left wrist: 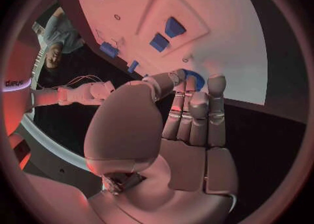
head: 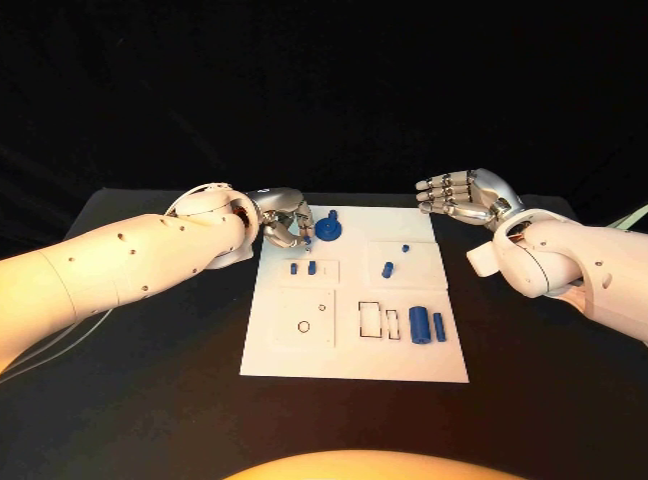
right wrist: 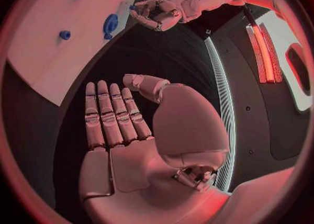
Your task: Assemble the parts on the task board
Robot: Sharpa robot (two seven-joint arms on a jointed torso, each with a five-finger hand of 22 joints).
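Note:
The white task board point(head: 356, 350) lies mid-table. At its far left stands a blue round part point(head: 330, 230) with a peg on top. My left hand point(head: 285, 222) hovers just left of it with fingers curved and a small blue peg in them; in the left wrist view the round part point(left wrist: 195, 78) shows behind the fingertips point(left wrist: 216, 84). From the right wrist, a small gap separates the left hand point(right wrist: 157, 12) from the round part point(right wrist: 110, 24). My right hand point(head: 466, 197) hangs off the board's far right corner, fingers straight and empty.
Two small blue pegs point(head: 303, 268) stand on the board's left half, and a short blue piece point(head: 389, 268) at the middle. A thick blue cylinder point(head: 419, 325) and a thinner one point(head: 440, 327) lie at the near right, beside outlined slots point(head: 370, 319).

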